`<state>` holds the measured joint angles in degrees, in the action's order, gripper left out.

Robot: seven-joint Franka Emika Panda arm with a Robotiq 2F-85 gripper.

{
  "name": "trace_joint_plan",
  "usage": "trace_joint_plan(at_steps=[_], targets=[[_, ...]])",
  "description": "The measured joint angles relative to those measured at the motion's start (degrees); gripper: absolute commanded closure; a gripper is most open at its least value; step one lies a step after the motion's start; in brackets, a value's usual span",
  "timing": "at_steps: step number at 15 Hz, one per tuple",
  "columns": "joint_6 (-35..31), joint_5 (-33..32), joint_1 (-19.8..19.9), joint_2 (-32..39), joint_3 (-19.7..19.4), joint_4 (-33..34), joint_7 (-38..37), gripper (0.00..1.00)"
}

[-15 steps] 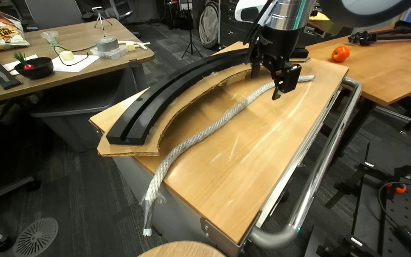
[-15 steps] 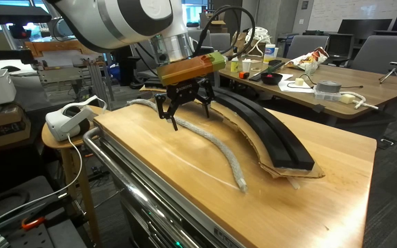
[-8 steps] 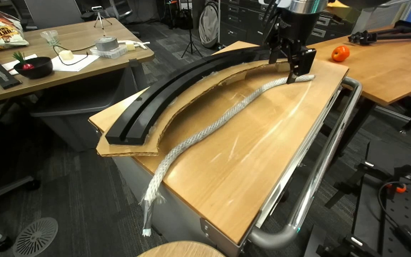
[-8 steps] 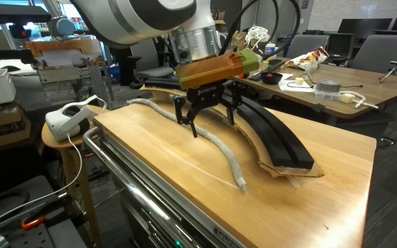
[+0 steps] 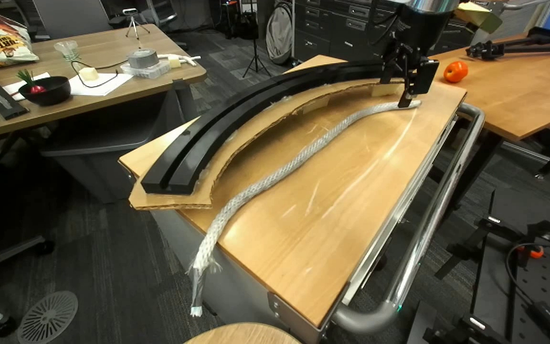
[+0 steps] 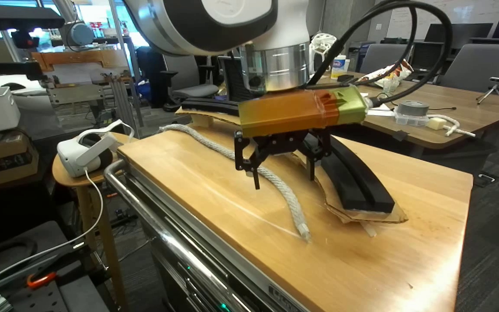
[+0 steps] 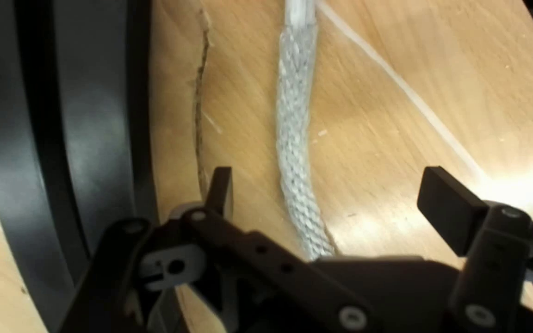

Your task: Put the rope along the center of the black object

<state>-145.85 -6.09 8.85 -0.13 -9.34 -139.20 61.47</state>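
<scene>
Above the wooden surface, near one end of the rope, the tool stood with its jaws spread wide. From the wrist view, the rope passed loose between the two fingers, appearing nearer the finger on the side of the black object. That view also looked down on the groove, a dark channel along the black object's length. In an exterior view, a fingertip crossed in front of the rope and hid a short stretch, so the gap could not be judged there. Whether the tips touched the surface could not be told.

In both exterior views the rope lay on the surface along the inner side of the curve, apart from the black object, which rested on cardboard. The rope's frayed end, with a wrapped tip below it, showed in an exterior view, hanging over the surface's edge. The opposite end, pale at the tip, lay flat and showed clearly in an exterior view. An exterior view took in a white headset on a round stool; an orange-red fruit on another surface showed in an exterior view.
</scene>
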Motion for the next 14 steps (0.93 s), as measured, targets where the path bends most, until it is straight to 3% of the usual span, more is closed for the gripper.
trace_joint_plan(at_steps=[10, 11, 12, 14], targets=[[-1.6, 7.5, 1.2, 3.8, -0.3, 0.1, 5.7, 0.00], [-2.1, 7.5, 1.2, 4.1, -0.2, 0.1, 6.0, 0.25], [-2.3, 7.4, 1.2, 4.3, -0.2, 0.1, 6.3, 0.26], [-2.7, 7.4, 1.2, 4.6, -0.1, 0.1, 7.2, 0.42]])
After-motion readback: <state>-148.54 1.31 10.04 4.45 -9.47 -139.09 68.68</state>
